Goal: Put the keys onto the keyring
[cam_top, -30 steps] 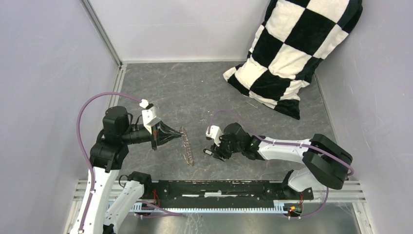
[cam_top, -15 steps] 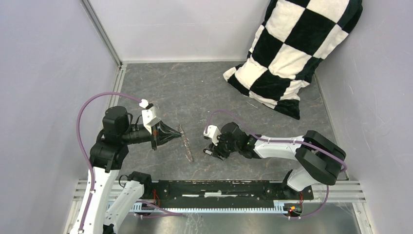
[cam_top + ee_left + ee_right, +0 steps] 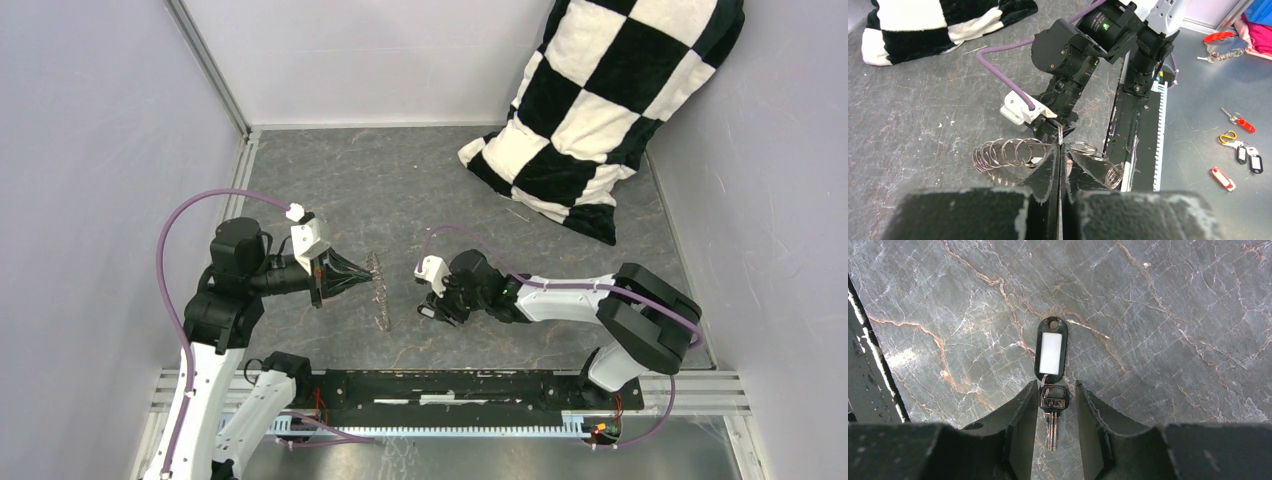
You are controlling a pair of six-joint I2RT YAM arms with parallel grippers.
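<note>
Keys (image 3: 1052, 424) lie flat on the desk (image 3: 1158, 315) between the right fingers (image 3: 1020, 422), which stand apart; left fingers (image 3: 1047, 175) pinch tight on the keyring (image 3: 1007, 152).

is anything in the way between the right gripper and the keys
Nothing visible. The keys lie flat on the table, between the open jaws of the right gripper; their black tag lies just beyond, outside the closing path.

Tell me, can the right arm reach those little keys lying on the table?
Probably yes: the right gripper hangs right over the keys, jaws open either side of their black head, with nothing but bare table between.
</note>
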